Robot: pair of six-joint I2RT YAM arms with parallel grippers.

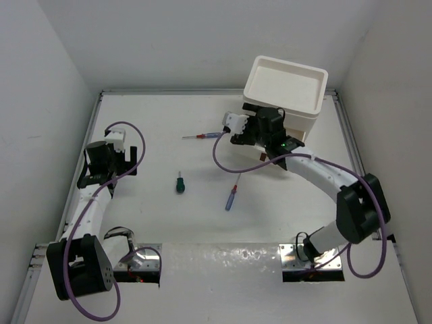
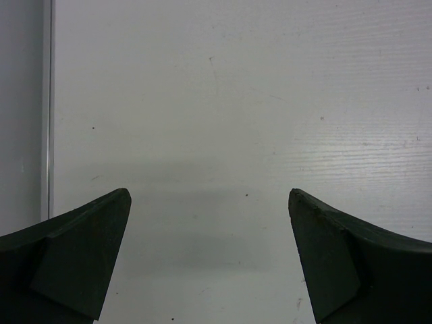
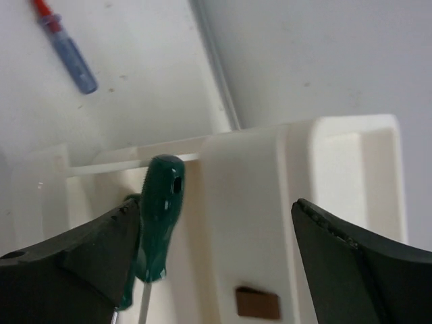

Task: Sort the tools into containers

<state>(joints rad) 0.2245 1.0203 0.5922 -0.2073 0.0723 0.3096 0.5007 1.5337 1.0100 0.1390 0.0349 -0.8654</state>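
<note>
The white drawer stack [image 1: 314,111] stands at the back right, its rimmed top tray bare. My right gripper [image 1: 251,135] hovers open just in front of it. In the right wrist view the jaws [image 3: 216,209] stand wide apart over a pulled-out drawer [image 3: 229,196]. A dark-green-handled screwdriver [image 3: 158,216] lies in that drawer, and a second green handle [image 3: 127,291] shows behind my left finger. A brown tab handle [image 3: 258,303] is below. A stubby green screwdriver [image 1: 180,183] and two thin blue-and-red screwdrivers [image 1: 231,197] [image 1: 202,136] lie on the table. My left gripper [image 1: 131,160] is open and empty [image 2: 209,196].
White walls close the table on the left, back and right, with a raised rail [image 1: 347,135] beside the drawers. One blue-handled screwdriver also shows in the right wrist view [image 3: 71,54]. The left wrist view holds only bare tabletop [image 2: 236,101] and the left rail.
</note>
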